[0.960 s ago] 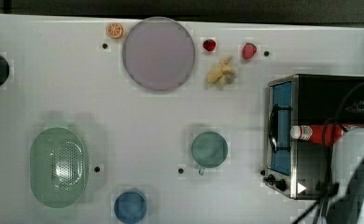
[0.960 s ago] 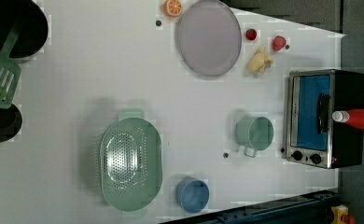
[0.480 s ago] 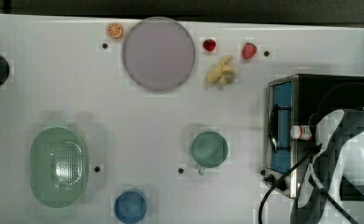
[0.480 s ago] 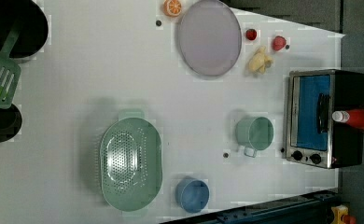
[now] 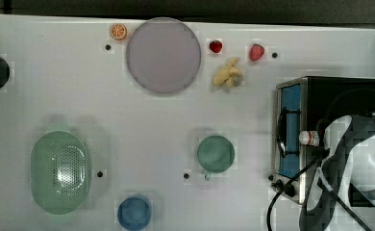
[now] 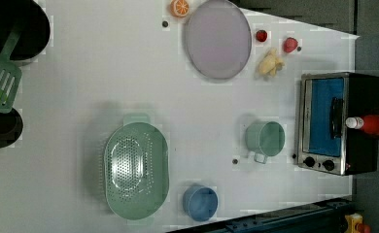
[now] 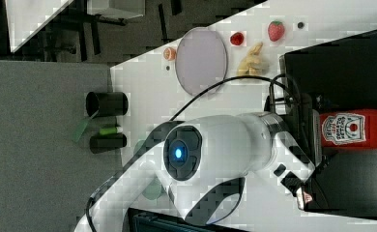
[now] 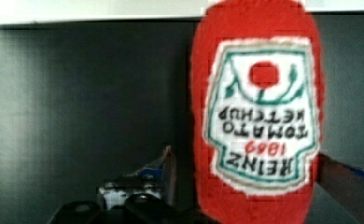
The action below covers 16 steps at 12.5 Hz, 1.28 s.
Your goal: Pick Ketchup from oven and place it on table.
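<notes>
On top of the oven point(image 6: 340, 121), 1 ketchup point(image 6: 372, 124) lies flat, red with a white cap and white-and-green label, between the arm's wide-open fingers point(image 8: 168, 168). Spread across the tabletop point(image 5: 128, 125): 1 plate point(image 5: 163, 55), 2 strawberries point(image 5: 256, 52), 1 colander point(image 5: 60, 172), 1 mug point(image 5: 216, 154), 1 bowl point(image 5: 134, 212).

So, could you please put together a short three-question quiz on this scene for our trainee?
1. True or false: the ketchup bottle lies on top of the oven.
2. What sits between the two strawberries in the top view? A) orange slice B) nothing C) mug
3. The pincer is ____ around the bottle.

Key: 1 true; 2 B; 3 open
</notes>
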Available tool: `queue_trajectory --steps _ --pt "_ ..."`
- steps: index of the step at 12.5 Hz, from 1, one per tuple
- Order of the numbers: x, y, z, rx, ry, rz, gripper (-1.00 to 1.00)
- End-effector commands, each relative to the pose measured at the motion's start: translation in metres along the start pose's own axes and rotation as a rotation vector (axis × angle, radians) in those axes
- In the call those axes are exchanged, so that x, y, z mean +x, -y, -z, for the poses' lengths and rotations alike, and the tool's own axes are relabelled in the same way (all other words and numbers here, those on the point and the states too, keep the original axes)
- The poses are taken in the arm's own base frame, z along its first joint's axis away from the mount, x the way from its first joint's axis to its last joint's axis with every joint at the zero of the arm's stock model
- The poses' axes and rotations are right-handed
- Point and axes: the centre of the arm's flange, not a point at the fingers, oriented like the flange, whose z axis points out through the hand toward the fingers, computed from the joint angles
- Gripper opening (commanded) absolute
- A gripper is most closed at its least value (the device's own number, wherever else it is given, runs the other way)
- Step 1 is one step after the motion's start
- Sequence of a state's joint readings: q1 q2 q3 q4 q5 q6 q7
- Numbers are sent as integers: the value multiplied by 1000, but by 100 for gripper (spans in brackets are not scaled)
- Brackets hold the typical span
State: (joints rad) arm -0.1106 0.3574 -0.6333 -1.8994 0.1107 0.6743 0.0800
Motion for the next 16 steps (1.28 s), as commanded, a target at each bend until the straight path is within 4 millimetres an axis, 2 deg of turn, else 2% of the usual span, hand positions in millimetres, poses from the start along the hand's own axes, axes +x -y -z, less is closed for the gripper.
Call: queue_trajectory --steps 1,2,3,4,5,6,7,9,10,13,14,15,16 --pt "9 2 15 46 -5 1 43" --pt "11 2 18 51 -8 -1 20" --pt "10 4 23 59 -9 2 20" --pt "4 12 43 82 -6 21 20" --pt "-8 21 62 91 6 49 20" --pt "-36 37 95 89 33 116 20" --pt "-55 46 114 91 46 157 20" --pt "-112 62 154 96 88 270 20" --pt "-152 68 172 96 118 342 20" --pt "-242 81 204 123 148 507 20" --pt "-279 85 214 138 152 573 20" --pt "-304 86 220 147 154 616 20" --pt "-343 87 224 150 161 685 20"
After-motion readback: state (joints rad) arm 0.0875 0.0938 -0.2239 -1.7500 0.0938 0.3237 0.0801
